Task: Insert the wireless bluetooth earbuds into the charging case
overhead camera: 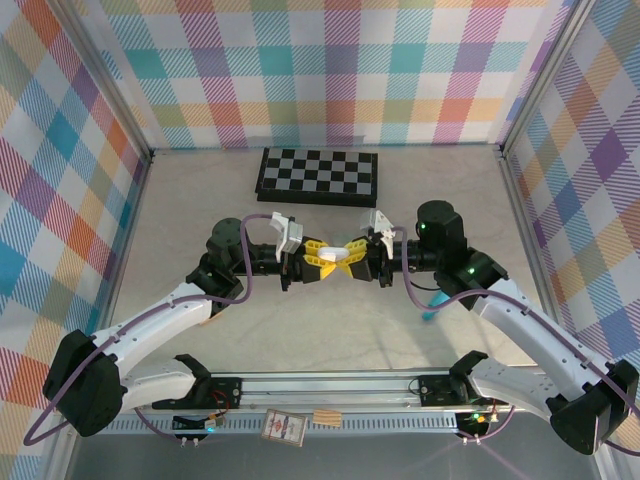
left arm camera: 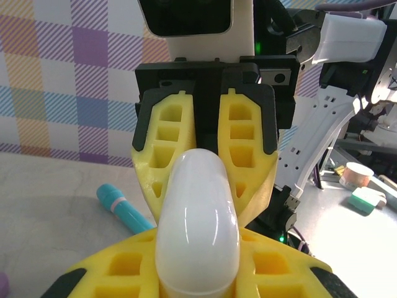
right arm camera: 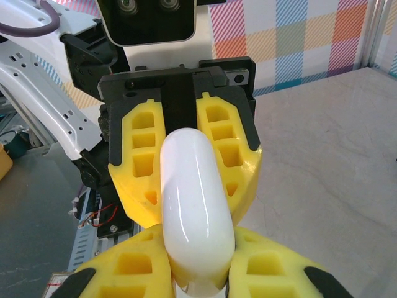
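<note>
The charging case (overhead camera: pixel 338 253) is a glossy white pebble held in the air over the middle of the table. Both grippers meet on it from opposite sides. My left gripper (overhead camera: pixel 322 258) is shut on one end, its yellow fingers (left arm camera: pixel 118 276) hugging the case (left arm camera: pixel 197 223). My right gripper (overhead camera: pixel 353 258) is shut on the other end, its yellow fingers (right arm camera: pixel 273 267) pressed against the case (right arm camera: pixel 195 205). Each wrist view shows the other gripper's yellow fingers beyond the case. No open lid shows. The earbuds are out of view.
A folded chessboard (overhead camera: pixel 318 175) lies at the back of the table. A teal stick (left arm camera: pixel 124 208) (overhead camera: pixel 430 308) lies on the table under the right arm. A card (overhead camera: pixel 283 428) and a tan block (overhead camera: pixel 327 415) sit on the front rail.
</note>
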`<state>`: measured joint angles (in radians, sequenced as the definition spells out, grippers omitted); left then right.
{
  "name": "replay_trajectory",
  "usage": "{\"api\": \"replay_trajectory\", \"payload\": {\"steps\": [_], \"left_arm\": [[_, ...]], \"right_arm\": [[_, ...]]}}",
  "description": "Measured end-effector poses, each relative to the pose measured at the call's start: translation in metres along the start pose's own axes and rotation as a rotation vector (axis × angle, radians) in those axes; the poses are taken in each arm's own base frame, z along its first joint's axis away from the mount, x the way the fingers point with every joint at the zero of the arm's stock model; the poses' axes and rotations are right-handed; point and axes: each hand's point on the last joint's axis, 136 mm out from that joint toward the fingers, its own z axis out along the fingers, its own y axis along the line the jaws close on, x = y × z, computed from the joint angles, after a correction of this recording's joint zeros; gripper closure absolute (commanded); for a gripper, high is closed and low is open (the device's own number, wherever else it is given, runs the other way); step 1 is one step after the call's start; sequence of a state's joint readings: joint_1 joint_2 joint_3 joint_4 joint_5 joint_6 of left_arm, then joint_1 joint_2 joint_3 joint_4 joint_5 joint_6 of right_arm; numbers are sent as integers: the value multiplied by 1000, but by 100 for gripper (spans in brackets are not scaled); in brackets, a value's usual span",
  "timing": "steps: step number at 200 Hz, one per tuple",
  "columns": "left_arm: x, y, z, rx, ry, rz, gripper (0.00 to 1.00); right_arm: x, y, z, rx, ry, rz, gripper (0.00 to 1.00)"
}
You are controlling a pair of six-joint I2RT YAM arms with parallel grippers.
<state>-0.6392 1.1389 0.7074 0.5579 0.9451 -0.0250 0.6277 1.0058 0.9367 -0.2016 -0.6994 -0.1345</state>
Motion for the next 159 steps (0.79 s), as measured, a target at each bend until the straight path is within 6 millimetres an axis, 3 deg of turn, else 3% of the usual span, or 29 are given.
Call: {"api": "replay_trajectory", "payload": {"steps": [31,54,100,159], "left_arm": [[0,0,0,-1,1,-1,88],[0,1,0,-4,0,10,66],[1,1,0,-6,2,14,63],[1,3,0,-14,2,11,97]], "right_arm": [[0,0,0,1,0,4,100],[-1,-1,0,6,-2,6,100],[-4,-4,0,23,-15,-8,100],[-4,-3,-2,17,-18,-9,100]]}}
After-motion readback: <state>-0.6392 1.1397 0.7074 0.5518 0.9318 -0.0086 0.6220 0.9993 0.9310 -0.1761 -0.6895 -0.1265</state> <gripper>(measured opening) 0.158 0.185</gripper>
